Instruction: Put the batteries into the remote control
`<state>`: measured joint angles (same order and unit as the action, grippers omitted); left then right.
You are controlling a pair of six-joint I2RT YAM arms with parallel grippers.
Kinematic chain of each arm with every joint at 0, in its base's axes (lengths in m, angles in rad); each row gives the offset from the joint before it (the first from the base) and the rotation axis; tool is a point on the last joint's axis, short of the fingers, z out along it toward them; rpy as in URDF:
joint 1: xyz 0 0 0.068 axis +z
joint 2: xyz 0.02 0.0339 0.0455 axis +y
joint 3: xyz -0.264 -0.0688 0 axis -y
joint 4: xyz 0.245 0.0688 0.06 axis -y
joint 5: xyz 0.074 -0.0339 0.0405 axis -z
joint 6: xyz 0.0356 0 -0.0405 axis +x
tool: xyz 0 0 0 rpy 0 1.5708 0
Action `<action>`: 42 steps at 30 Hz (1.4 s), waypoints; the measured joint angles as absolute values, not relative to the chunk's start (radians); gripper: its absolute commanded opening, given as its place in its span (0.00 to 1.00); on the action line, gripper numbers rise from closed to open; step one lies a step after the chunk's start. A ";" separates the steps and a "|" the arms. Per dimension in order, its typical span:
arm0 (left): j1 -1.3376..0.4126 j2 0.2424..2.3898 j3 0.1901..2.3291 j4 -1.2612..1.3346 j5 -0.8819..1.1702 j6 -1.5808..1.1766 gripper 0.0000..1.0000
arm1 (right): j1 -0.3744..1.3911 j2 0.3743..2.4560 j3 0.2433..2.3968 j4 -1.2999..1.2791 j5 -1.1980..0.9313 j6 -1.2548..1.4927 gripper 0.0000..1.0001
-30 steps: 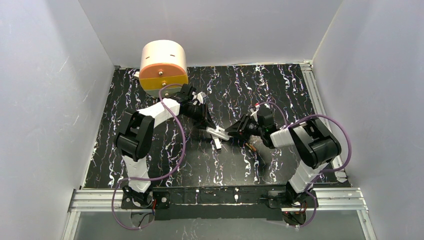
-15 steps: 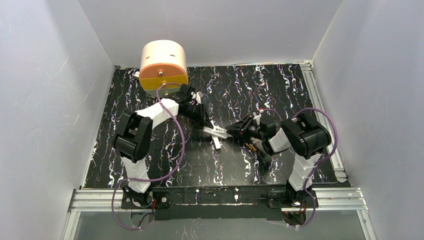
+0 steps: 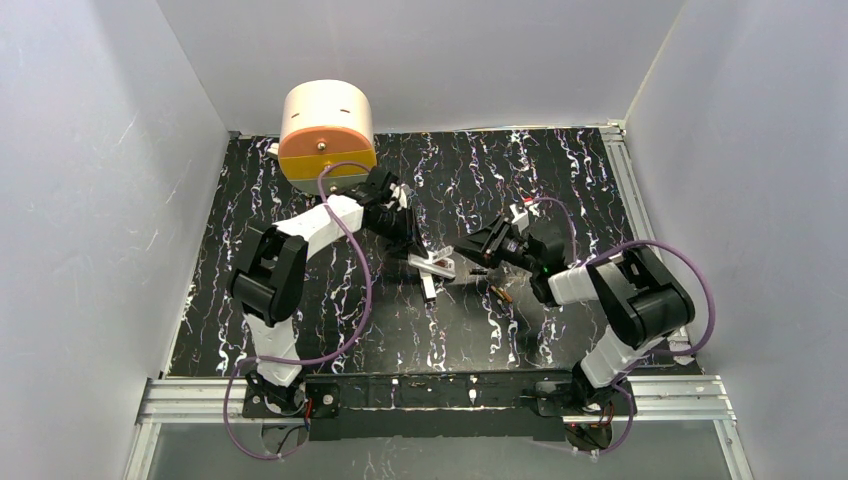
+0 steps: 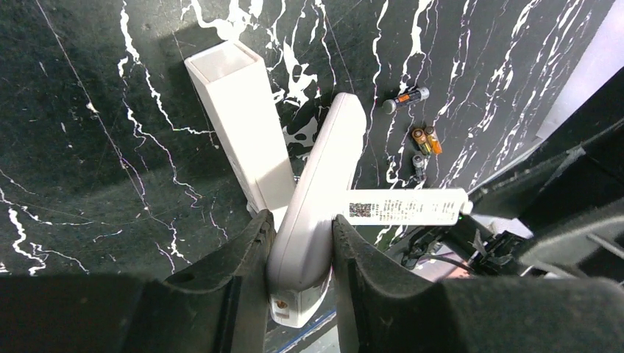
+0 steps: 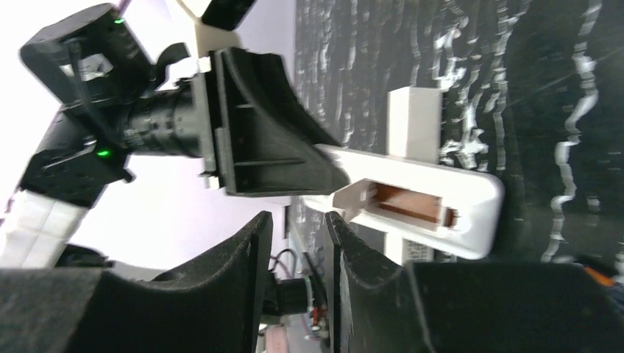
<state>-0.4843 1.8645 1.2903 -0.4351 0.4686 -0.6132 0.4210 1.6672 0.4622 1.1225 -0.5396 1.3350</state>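
While under remote control (image 4: pixel 316 191), white bar (image 4: pixel 239 125); batteries (image 4: pixel 426 139) beside

Pretty standard kit: the white-shelled, black-jointed left arm (image 3: pixel 325 222) and its twin, the right arm (image 3: pixel 640 300), are built from smooth white link covers and chunky black joint housings. A thin purple cable (image 3: pixel 369 290) is looped along each one. Matte black wedge-shaped fingers (image 4: pixel 221 294) are fitted on the left gripper (image 4: pixel 300 254) and right gripper (image 5: pixel 298 220). A small green indicator light (image 5: pixel 103 153) is lit on the left wrist housing.
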 measured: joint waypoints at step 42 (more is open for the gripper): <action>-0.500 1.672 1.656 -1.077 0.977 0.347 0.00 | 0.640 1.384 0.829 0.061 -0.849 0.163 0.77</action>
<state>-0.4999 1.6718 1.6562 -1.0767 0.9771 0.3473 0.6395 1.3838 0.8288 0.0612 -0.8494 0.1631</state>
